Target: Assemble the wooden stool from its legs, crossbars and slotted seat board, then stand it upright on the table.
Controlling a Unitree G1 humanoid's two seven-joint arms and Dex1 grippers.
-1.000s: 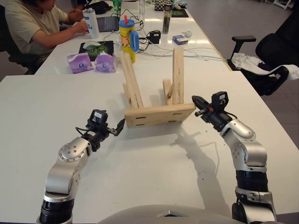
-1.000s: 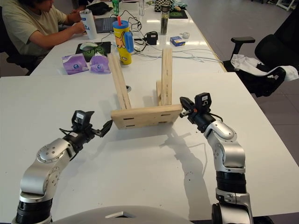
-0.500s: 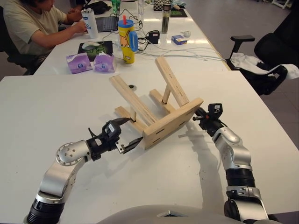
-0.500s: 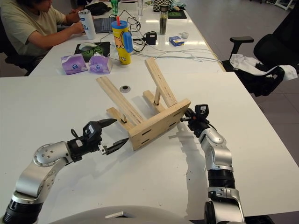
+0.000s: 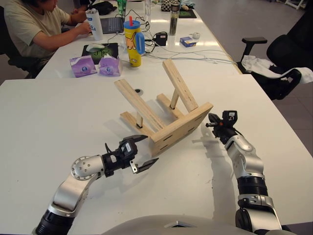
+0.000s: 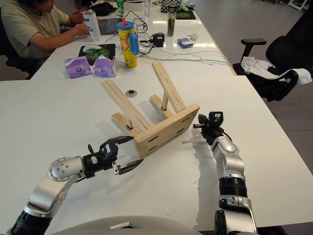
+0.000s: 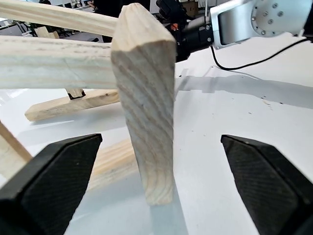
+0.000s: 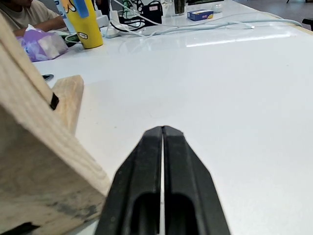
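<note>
One job is left, by the look of it: the stool is already put together, but it lies on its side on the table. Its seat board rests on one long edge and the legs slant up and away behind it.

A second ago the seat board faced the robot squarely. It has since swung round, so one end now points at the left gripper, and over the last half second the stool has not moved. In that half second the left gripper has slid along to that end. Its fingers are spread wide, one on each side of the end with a gap on both, so it grips nothing. The right gripper has backed a little off the stool's other end. Its two fingers are pressed flat together and it holds nothing either.

I judge the turning done, with the lift onto the legs not yet begun.

Well beyond the stool stand a yellow cup with a red straw in it, a white bottle and a dark bottle. I cannot tell what any of them holds.
</note>
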